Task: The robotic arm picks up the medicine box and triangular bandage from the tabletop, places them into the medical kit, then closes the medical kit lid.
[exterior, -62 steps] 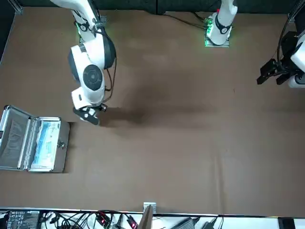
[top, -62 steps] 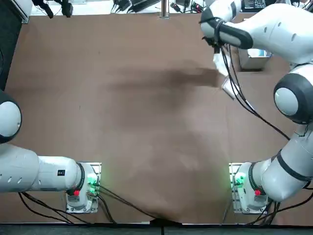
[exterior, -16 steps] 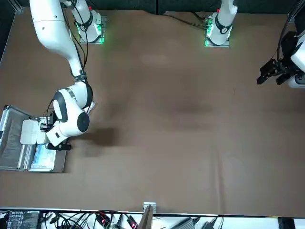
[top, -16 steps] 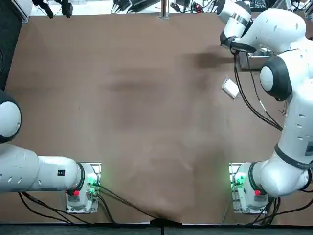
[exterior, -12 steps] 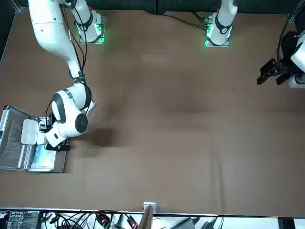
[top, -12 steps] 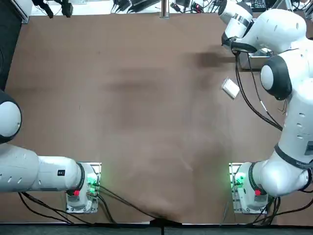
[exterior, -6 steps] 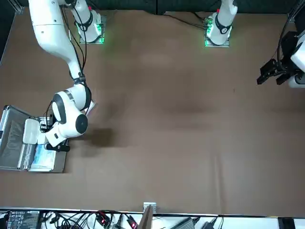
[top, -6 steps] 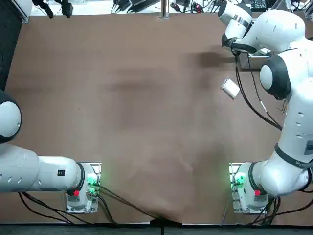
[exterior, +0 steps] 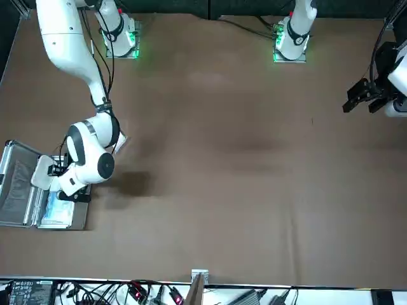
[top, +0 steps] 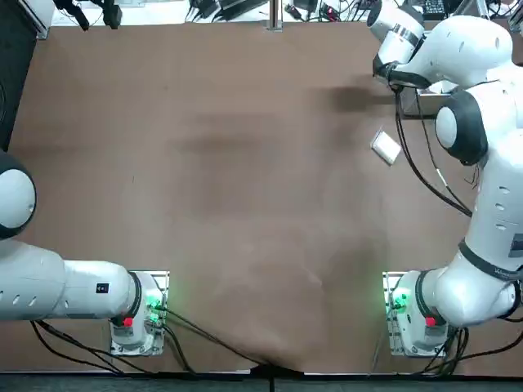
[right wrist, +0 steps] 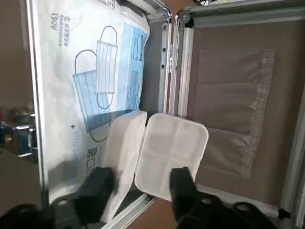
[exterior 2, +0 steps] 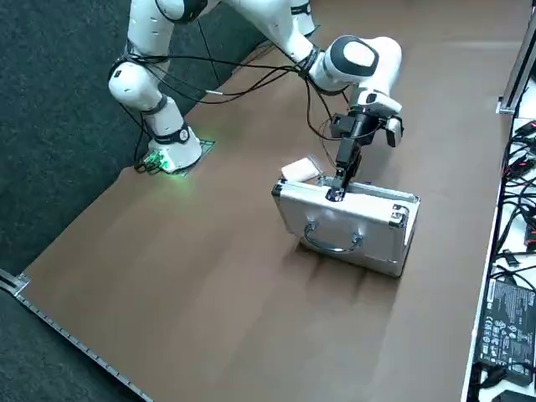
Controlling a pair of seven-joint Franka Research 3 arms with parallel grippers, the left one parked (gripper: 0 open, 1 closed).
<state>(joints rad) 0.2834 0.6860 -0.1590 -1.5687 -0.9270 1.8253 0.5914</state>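
Judging by what I can see, I'm about midway through the loading, with the closing all to do. Right under my right claw (right wrist: 141, 175) sits the open medical kit (exterior: 78, 219), and its fingers stand well apart, with nothing that I would call a firm grip between them. Just beyond the fingertips is a white two-part piece (right wrist: 171, 148), tilted across the hinge side of the case, one half reaching toward the lid. I take it for one of the two items to pack, either just let go or about to settle, so I'd count it as nearly in rather than properly seated. Beside it, in the base below the claw, lies a mask packet (right wrist: 90, 90), which isn't named in my job. Outside the case, a small white carton (top: 386, 147) rests on the tabletop (top: 245, 204), to the claw's left and nearer the arm's base; that looks like the other item, with its pick and placing left to do. From the shapes alone I can't settle which is the medicine box and which the triangular bandage. To the claw's right, the medical kit lid (exterior: 16, 184) lies folded open. Before swinging it shut I'd want the tilted piece clear of the hinge, or it could jam there.
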